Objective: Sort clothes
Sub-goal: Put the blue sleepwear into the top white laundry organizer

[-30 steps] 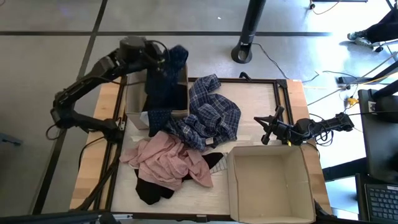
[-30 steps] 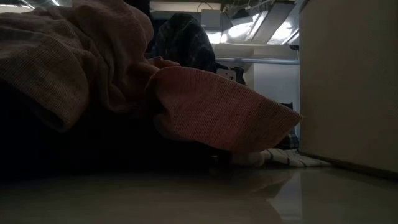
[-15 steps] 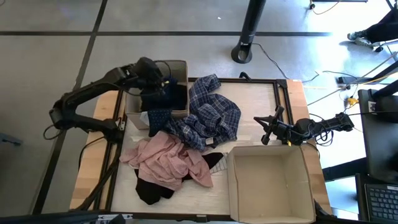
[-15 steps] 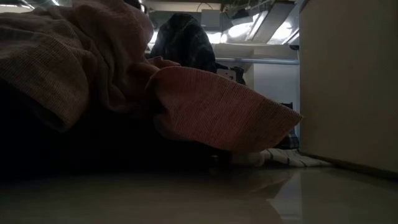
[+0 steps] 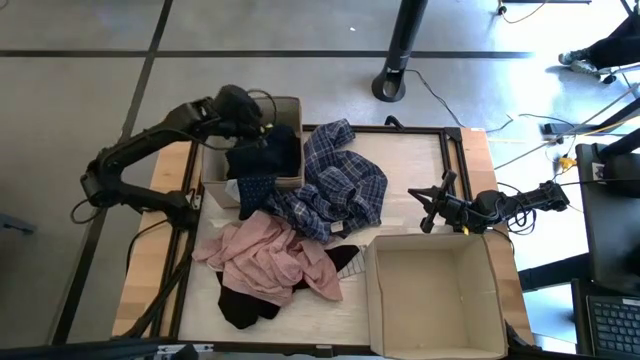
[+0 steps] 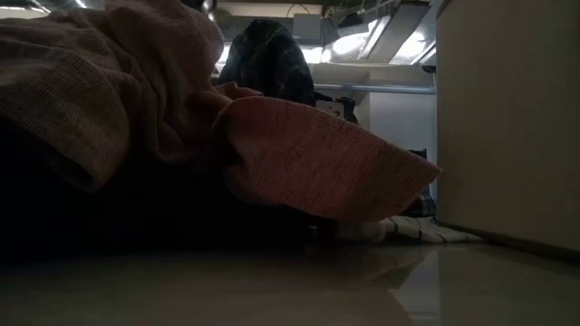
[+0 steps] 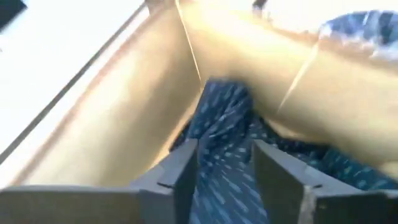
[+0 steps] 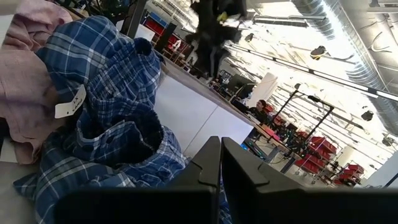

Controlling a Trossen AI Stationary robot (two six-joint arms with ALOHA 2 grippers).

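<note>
Fingers of the left gripper [image 7: 221, 174] are spread around the navy cloth [image 7: 217, 134] inside the small box [image 5: 215, 165] at the table's ten o'clock. The right gripper [image 8: 221, 168], at three o'clock, is pressed closed, empty. Plaid shirt [image 5: 345, 180] lies centre, pink garment [image 5: 270, 255] at seven o'clock.

Grey floor [image 5: 80, 90] with dark seams surrounds the wooden bench [image 5: 420, 160]. A black pole base [image 5: 392, 85] stands beyond it, cables [image 5: 470, 105] trailing right. Ceiling lights [image 8: 348, 93] glare overhead.

Both arms [image 5: 140, 160] dark, jointed; left gripper has flat grey fingers [image 7: 177, 177] w/ squared tips.
</note>
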